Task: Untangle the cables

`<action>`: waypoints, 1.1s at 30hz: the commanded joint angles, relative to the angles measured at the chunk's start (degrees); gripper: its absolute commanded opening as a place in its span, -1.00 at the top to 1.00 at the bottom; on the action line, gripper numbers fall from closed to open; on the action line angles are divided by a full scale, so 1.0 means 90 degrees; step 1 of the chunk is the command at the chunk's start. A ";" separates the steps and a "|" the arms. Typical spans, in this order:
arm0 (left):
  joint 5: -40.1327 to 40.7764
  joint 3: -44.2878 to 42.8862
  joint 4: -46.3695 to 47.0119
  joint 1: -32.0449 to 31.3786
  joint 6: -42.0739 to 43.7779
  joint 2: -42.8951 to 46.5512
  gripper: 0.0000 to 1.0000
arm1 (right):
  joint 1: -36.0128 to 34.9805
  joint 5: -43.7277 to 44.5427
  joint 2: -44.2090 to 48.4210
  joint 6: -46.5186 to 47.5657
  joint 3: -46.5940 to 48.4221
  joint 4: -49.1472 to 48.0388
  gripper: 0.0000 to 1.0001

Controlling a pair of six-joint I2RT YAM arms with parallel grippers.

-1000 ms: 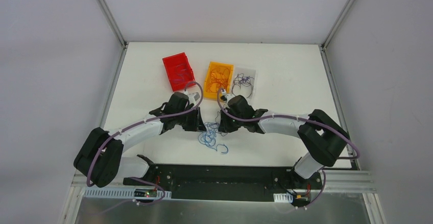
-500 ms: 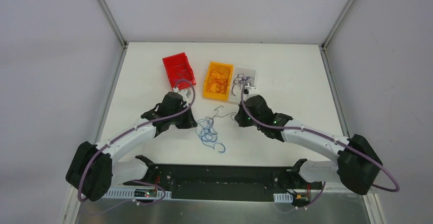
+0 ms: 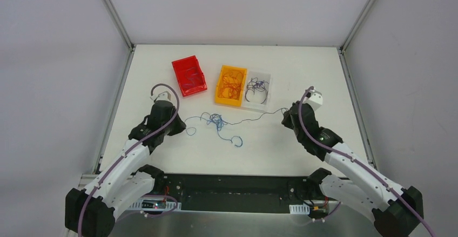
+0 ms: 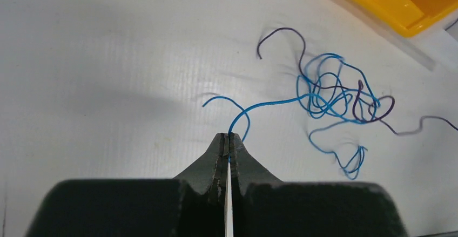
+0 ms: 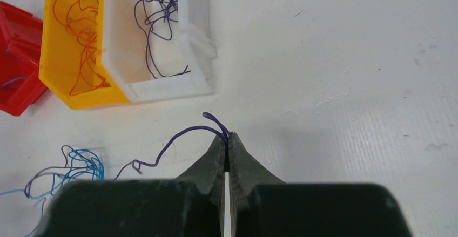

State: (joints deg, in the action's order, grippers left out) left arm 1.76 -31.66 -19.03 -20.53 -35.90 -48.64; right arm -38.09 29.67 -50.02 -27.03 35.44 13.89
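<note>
A tangle of blue and purple cables (image 3: 217, 122) lies mid-table, stretched thin between my arms. My left gripper (image 3: 178, 126) is shut on the blue cable (image 4: 270, 103), pinched at the fingertips (image 4: 229, 136), with the knot (image 4: 337, 94) ahead of it to the right. My right gripper (image 3: 285, 113) is shut on the purple cable (image 5: 183, 135), pinched at the tips (image 5: 227, 136); the cable runs left to the knot (image 5: 75, 167).
Three bins stand at the back: a red bin (image 3: 188, 75), a yellow bin (image 3: 231, 85) with orange cables, and a white bin (image 3: 257, 90) holding dark purple cables. In the right wrist view the white bin (image 5: 162, 88) is close ahead on the left.
Both arms have pulled apart, the left one to the left and the right one to the right. The heap has stretched into a long line with a smaller knot in the middle.
</note>
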 commanded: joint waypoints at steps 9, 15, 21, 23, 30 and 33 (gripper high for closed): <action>0.1799 -0.0265 -0.1104 0.0042 -0.0520 0.0387 1.00 | 0.0285 0.0725 0.1009 -0.0401 0.0047 0.0634 1.00; 0.3057 -0.0431 -0.1865 0.0045 -0.1228 0.0549 1.00 | 0.0330 0.1158 0.1616 -0.0359 0.0064 0.0842 1.00; 0.2938 -0.0377 -0.1834 0.0036 -0.1309 0.0779 1.00 | 0.0335 -0.0082 0.1498 0.0130 0.0052 0.0664 1.00; 0.2018 -0.0308 -0.1298 0.0035 -0.0725 0.0811 1.00 | 0.0330 -0.1147 0.1311 0.0414 -0.0012 0.0340 1.00; -0.0107 -0.0211 -0.0175 0.0036 0.0286 0.0756 1.00 | 0.0047 -0.3504 0.0251 0.0775 0.0041 -0.0453 0.47; -0.0596 -0.0272 0.0004 0.0036 0.0463 0.0691 1.00 | -0.0311 -0.3764 -0.0277 0.1076 0.0303 -0.0525 -0.11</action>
State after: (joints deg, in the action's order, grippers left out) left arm 6.09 -33.58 -24.36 -20.51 -36.69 -41.95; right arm -37.65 5.76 -48.45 -22.15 34.50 13.34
